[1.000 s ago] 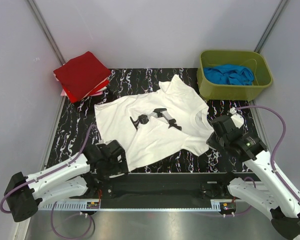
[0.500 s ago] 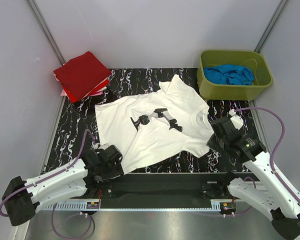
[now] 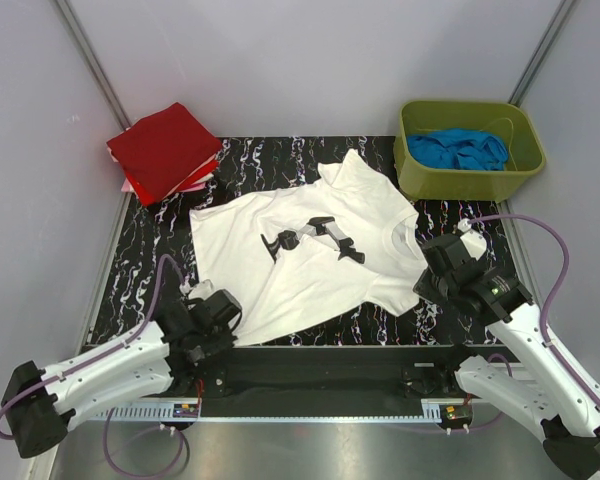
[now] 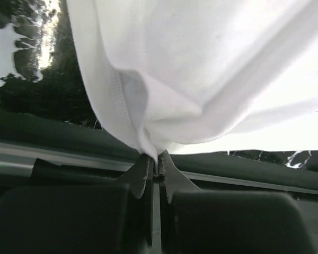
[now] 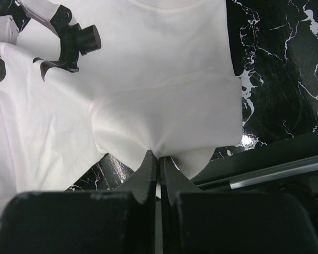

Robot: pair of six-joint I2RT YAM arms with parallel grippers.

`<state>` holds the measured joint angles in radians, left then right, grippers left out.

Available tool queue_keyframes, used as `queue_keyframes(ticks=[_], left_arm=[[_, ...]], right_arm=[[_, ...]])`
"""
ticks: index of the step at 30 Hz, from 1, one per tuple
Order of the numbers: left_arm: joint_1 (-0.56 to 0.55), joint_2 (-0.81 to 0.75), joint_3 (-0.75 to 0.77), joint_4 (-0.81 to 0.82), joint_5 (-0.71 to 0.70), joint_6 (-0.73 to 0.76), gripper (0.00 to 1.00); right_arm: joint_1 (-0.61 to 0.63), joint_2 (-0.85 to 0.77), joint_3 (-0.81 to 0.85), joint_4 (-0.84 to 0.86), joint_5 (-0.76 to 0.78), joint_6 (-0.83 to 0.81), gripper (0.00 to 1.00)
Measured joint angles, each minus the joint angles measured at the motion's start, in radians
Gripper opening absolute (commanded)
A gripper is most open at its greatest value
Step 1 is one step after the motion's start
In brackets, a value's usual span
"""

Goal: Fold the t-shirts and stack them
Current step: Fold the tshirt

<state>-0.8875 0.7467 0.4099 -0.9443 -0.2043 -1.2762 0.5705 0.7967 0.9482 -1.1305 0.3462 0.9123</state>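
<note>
A white t-shirt (image 3: pixel 300 262) with a grey-black chest print lies spread on the black marbled table (image 3: pixel 150 270). My left gripper (image 3: pixel 222 313) is at the shirt's near left corner. In the left wrist view it (image 4: pixel 157 159) is shut on a pinch of the white hem (image 4: pixel 132 106). My right gripper (image 3: pixel 430 270) is at the shirt's near right side. In the right wrist view it (image 5: pixel 159 156) is shut on a fold of white cloth (image 5: pixel 164 106) next to the print (image 5: pixel 69 42). Folded red t-shirts (image 3: pixel 165 148) lie stacked at the back left, with a pink edge (image 3: pixel 130 186) showing beneath them.
A green bin (image 3: pixel 412 176) at the back right holds crumpled blue cloth (image 3: pixel 458 150). Grey walls close in the table on three sides. A dark rail (image 3: pixel 320 372) runs along the near edge between the arm bases.
My left gripper, open a second ago, has shifted slightly and shut on the shirt's hem. The right gripper has kept its hold and place.
</note>
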Motion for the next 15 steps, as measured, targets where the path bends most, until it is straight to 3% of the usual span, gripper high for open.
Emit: queue_keyframes(ticks=[8, 15], left_arm=[[0.000, -0.099, 0.244, -0.209, -0.079, 0.012, 0.00], [0.000, -0.217, 0.391, -0.367, -0.145, -0.004, 0.00]], right_arm=[[0.000, -0.050, 0.017, -0.062, -0.039, 0.026, 0.00], [0.000, -0.173, -0.090, -0.072, -0.213, 0.076, 0.00]])
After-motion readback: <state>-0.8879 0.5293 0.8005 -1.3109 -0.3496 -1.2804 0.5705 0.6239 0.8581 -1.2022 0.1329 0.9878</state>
